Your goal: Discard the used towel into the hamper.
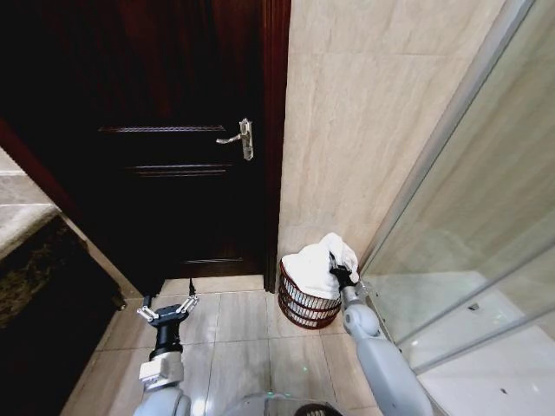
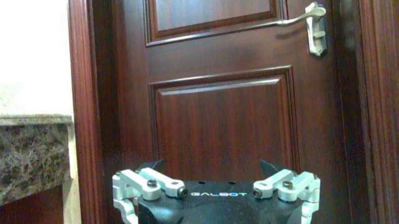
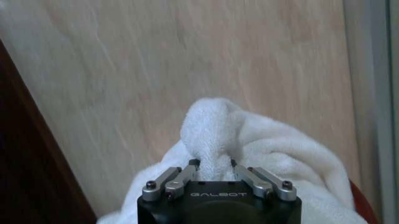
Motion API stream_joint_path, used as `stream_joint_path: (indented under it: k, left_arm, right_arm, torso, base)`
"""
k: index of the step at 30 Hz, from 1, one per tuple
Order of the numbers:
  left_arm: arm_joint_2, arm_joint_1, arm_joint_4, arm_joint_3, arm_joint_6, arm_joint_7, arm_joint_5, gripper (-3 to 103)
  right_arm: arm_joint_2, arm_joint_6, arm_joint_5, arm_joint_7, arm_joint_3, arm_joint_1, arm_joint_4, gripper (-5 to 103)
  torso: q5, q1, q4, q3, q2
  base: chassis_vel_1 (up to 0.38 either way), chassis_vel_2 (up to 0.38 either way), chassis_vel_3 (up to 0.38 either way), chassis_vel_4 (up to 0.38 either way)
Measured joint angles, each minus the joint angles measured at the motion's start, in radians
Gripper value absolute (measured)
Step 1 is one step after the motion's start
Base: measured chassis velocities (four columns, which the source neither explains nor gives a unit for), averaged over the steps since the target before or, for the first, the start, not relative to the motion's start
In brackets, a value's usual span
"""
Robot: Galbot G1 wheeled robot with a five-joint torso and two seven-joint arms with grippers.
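Head view: right hand (image 1: 334,268) grips towel (image 1: 314,264) over hamper (image 1: 305,305) beside door (image 1: 186,130)

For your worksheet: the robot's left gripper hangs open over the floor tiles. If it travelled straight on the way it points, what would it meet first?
Most likely the dark wooden door: the left gripper faces its lower panel squarely, with nothing visible between. How far off the door stands is unclear.

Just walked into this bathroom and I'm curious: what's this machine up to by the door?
It is getting rid of a white towel. Its right gripper has its jaws pinched on a fold of the towel, which is heaped over the hamper on the floor beside the door. The left gripper hangs open over the tiles, holding nothing.
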Motion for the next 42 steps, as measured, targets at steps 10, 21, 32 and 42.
stream_joint_path:
  k: [10,21,32,42]
  left_arm:
    - [0.000,-0.015,0.013,0.010,0.013,0.006,0.003,100]
    - [0.000,-0.021,0.010,0.004,0.033,0.021,-0.007,100]
    - [0.000,-0.035,0.017,-0.005,0.043,0.021,-0.030,100]
    - [0.000,-0.053,0.026,0.009,0.068,0.021,-0.024,100]
  right_arm:
    - [-0.045,-0.258,0.005,0.008,0.020,-0.060,0.098,18]
    - [-0.087,-0.716,0.082,0.008,-0.005,0.077,0.095,18]
    - [-0.082,-0.733,-0.006,-0.080,-0.058,0.154,-0.065,17]
    - [-0.030,-0.682,-0.075,-0.095,-0.087,0.220,-0.202,49]
  torso:
    - [0.0001,0.000,0.0000,0.000,0.000]
    - [-0.0001,0.000,0.0002,0.000,0.000]
    - [0.0000,0.000,0.0000,0.000,0.000]
    - [0.0001,0.000,0.0000,0.000,0.000]
  base:
    - [0.000,0.000,0.000,0.000]
    - [0.000,0.000,0.000,0.000]
    - [0.000,0.000,0.000,0.000]
    - [0.000,0.000,0.000,0.000]
